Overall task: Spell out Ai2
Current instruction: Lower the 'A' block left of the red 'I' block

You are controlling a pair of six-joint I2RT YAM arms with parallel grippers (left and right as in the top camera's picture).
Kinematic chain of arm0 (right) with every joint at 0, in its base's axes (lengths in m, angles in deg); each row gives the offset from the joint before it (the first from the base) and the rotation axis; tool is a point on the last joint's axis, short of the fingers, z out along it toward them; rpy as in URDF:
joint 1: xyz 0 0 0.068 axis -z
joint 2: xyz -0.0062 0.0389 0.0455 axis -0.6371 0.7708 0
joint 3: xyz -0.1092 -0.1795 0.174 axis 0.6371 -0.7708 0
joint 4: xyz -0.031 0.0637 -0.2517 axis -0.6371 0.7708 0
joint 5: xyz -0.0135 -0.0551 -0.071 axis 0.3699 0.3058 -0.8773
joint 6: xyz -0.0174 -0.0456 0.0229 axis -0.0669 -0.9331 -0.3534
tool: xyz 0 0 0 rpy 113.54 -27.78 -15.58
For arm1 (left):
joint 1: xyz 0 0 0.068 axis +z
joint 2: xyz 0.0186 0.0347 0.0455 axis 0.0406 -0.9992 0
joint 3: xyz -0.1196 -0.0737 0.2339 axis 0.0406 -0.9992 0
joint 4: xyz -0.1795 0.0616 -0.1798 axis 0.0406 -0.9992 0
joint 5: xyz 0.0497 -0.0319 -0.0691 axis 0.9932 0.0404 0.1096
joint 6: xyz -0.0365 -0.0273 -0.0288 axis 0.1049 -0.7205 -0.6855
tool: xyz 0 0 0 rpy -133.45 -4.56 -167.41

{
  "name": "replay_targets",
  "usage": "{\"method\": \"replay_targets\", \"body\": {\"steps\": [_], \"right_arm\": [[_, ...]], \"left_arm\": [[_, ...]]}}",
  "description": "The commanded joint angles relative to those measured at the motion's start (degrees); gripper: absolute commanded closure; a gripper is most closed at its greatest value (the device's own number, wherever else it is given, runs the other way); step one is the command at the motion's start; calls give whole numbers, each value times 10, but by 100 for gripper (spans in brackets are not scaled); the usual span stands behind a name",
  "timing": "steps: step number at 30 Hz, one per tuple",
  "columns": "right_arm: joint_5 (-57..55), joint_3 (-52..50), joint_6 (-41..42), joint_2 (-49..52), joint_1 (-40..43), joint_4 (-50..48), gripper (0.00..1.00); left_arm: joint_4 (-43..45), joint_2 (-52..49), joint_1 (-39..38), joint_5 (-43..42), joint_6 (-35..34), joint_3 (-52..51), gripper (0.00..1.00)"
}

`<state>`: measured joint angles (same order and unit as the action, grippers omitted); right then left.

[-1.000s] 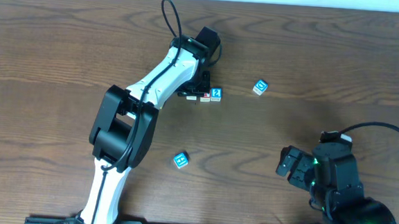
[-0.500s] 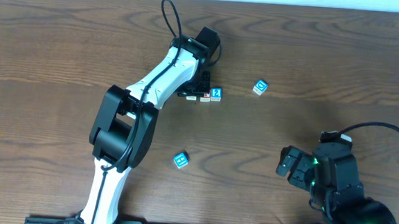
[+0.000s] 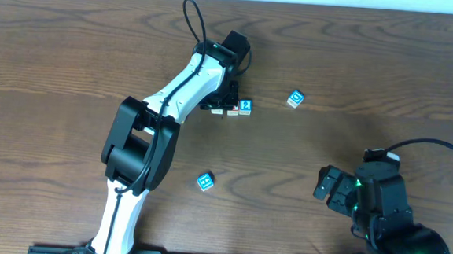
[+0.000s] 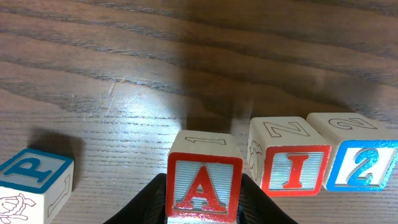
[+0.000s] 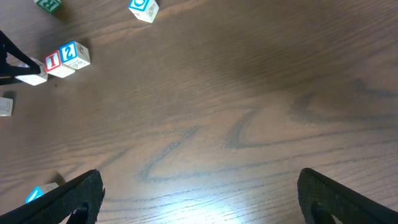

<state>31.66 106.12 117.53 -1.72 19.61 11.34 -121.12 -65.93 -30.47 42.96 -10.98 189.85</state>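
Note:
My left gripper (image 4: 204, 202) is easing open around a red A block (image 4: 204, 186), just left of a red I block (image 4: 289, 158) and a blue 2 block (image 4: 357, 155) standing in a row. In the overhead view the left gripper (image 3: 221, 105) sits at the row's left end, beside the I block (image 3: 233, 108) and the 2 block (image 3: 246, 106). My right gripper (image 5: 199, 199) is open and empty over bare wood at the table's front right (image 3: 325, 188). The I block (image 5: 55, 62) and the 2 block (image 5: 76, 54) show far left in the right wrist view.
A blue P block (image 4: 34, 177) lies left of the A block. A blue block (image 3: 295, 98) lies right of the row, and another blue block (image 3: 205, 181) lies near the table's front. A green block (image 5: 48, 5) shows at the top left of the right wrist view.

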Motion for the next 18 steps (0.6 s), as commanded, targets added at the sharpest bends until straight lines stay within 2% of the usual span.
{"method": "replay_targets", "body": {"steps": [1,9,18], "right_arm": [[-2,0,10,-2,-4,-1,1],[-2,0,10,-2,-3,-1,2],[-2,0,10,-2,-4,-1,1]], "left_arm": [[-2,-12,1,9,-5,-3,64],[-4,-12,1,9,-5,-3,61],[-2,-12,8,9,-3,-3,66]]}}
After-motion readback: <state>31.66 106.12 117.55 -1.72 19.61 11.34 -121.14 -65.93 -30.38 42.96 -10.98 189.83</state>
